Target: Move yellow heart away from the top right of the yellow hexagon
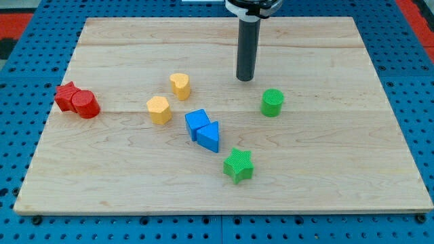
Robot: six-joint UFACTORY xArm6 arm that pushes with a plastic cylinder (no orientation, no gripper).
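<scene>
writing: none readable | yellow heart (180,85) up-right of, near yellow hexagon (159,110) | my tip (245,78) well right of heart | jaws: none, plain rod

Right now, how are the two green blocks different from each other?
The green cylinder block is round and smooth-sided, while the green star block has points. The cylinder sits nearer the view's top and right, closer to my tip; the star sits nearer the view's bottom, just below the blue blocks. The cylinder stands alone, while the star is close to the blue pair. Both are green and rest on the wooden board.
</scene>
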